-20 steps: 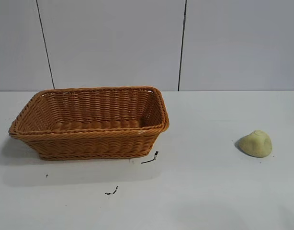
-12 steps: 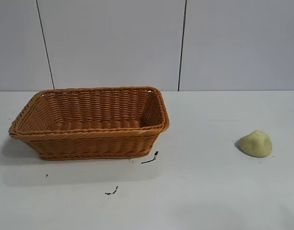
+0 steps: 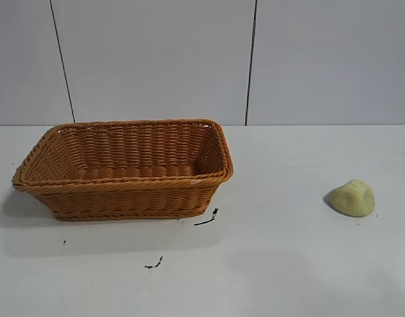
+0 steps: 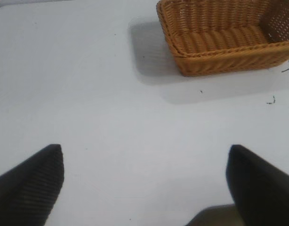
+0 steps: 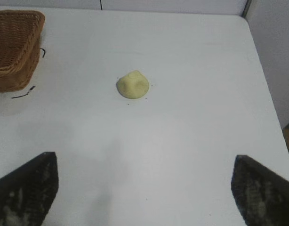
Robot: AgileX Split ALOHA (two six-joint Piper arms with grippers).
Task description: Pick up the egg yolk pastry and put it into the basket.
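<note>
The egg yolk pastry (image 3: 352, 197), a small pale yellow dome, sits on the white table at the right; it also shows in the right wrist view (image 5: 133, 84). The orange-brown wicker basket (image 3: 123, 188) stands at the left, empty; it also shows in the left wrist view (image 4: 220, 54) and at the edge of the right wrist view (image 5: 12, 70). My right gripper (image 5: 144, 181) is open and empty, well short of the pastry. My left gripper (image 4: 144, 174) is open and empty over bare table, apart from the basket. Neither gripper shows in the exterior view.
Small black marks lie on the table in front of the basket (image 3: 207, 218) (image 3: 154, 264). The table's side edge (image 5: 269, 99) runs far to the right of the pastry in the right wrist view. A grey panelled wall (image 3: 202, 59) stands behind the table.
</note>
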